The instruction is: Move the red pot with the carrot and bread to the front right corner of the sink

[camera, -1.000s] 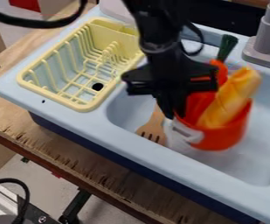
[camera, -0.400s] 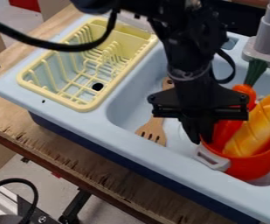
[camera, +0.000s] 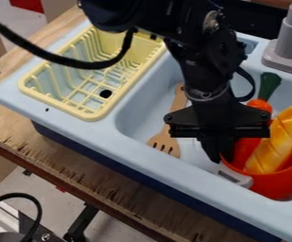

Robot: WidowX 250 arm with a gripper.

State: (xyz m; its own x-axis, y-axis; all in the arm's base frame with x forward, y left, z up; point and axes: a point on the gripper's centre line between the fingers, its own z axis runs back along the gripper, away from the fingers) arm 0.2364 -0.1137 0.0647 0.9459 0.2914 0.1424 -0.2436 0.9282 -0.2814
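a: what is the gripper (camera: pixel 217 158) doing?
b: its fingers are squeezing narrow on the red pot (camera: pixel 277 184)'s rim; grabbing is done, letting go is not;
a: what is the pot holding?
b: bread (camera: pixel 277 142) and a carrot (camera: pixel 260 105) are poking out; the pot is sitting in the blue sink (camera: pixel 141 146); a wooden spatula (camera: pixel 166 141) is lying near; a yellow rack (camera: pixel 91 116) is resting beside

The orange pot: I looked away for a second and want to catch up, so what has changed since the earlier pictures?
The orange pot has shifted toward the picture's lower right, carrying the bread and carrot. The hand moved the same way, staying by its rim; I can't tell whether it grips. The spatula and dish rack stayed put.
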